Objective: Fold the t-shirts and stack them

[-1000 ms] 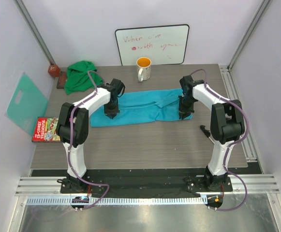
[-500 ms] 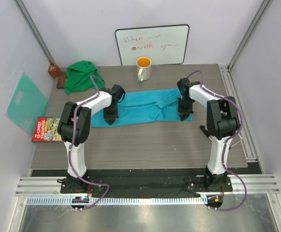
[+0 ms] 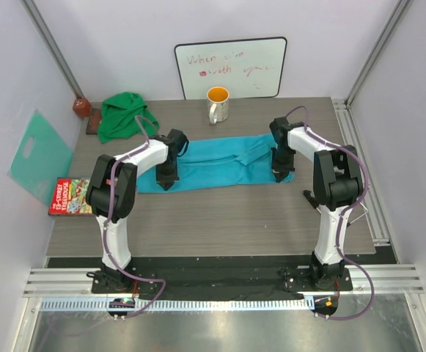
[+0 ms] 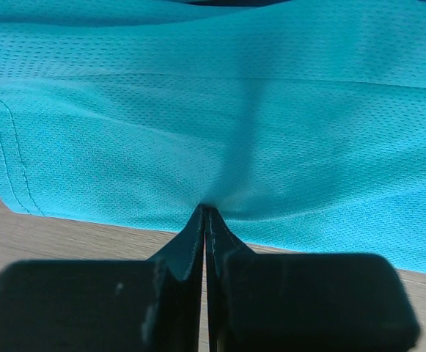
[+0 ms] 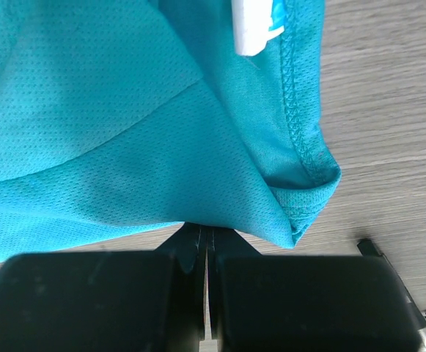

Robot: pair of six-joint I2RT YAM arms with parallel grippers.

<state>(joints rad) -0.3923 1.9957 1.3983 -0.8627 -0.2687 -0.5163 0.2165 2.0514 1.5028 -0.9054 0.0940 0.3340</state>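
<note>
at the far left a mint-teal plastic sheet (image 3: 40,155) leans against the side wall. a red-covered book (image 3: 70,196) lies flat on the counter (image 3: 220,220) just below it. in the back left corner the green t-shirt (image 3: 123,115) sits in a crumpled heap, touching a small brown object (image 3: 81,106) on its left.

the turquoise t-shirt (image 3: 216,165) lies across the middle of the counter as a long band running left to right, well apart from the green one. the left gripper (image 3: 166,183) points down at the band's near edge, toward its left end. its fingers are pressed together on the cloth, which puckers into the tips, with bare wood showing just in front.

behind the band, not touching it, a white mug (image 3: 218,104) with an orange inside stands upright before a whiteboard (image 3: 231,68) propped on the back wall.

the right gripper (image 3: 278,176) stands at the band's right end, also at the near edge. its fingers are closed together on a folded layer of the shirt, beside the stitched hem. a white label (image 5: 253,26) shows farther back. a small black part (image 3: 309,196) lies on the counter just right of that end.
</note>
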